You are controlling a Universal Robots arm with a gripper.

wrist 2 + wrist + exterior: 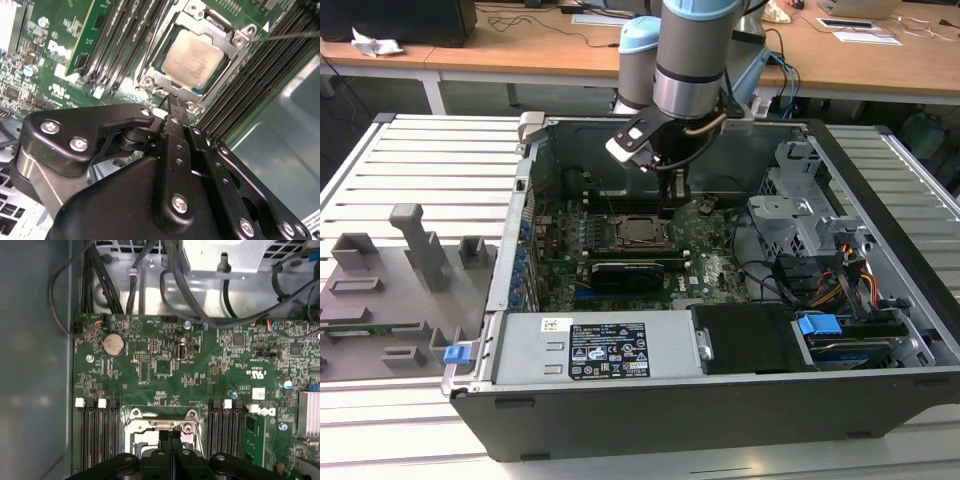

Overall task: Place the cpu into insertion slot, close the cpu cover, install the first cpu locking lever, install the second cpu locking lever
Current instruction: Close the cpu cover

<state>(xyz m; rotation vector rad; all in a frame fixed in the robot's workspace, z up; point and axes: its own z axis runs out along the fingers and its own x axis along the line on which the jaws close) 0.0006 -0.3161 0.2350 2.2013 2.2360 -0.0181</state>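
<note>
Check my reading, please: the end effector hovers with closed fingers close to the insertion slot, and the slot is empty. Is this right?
Not fully. The insertion slot is not empty: in the second wrist view the cpu lies in it, framed by the cpu cover. The end effector is indeed close to it, fingers closed.

One cpu (192,59), one cpu cover (170,89).
</note>
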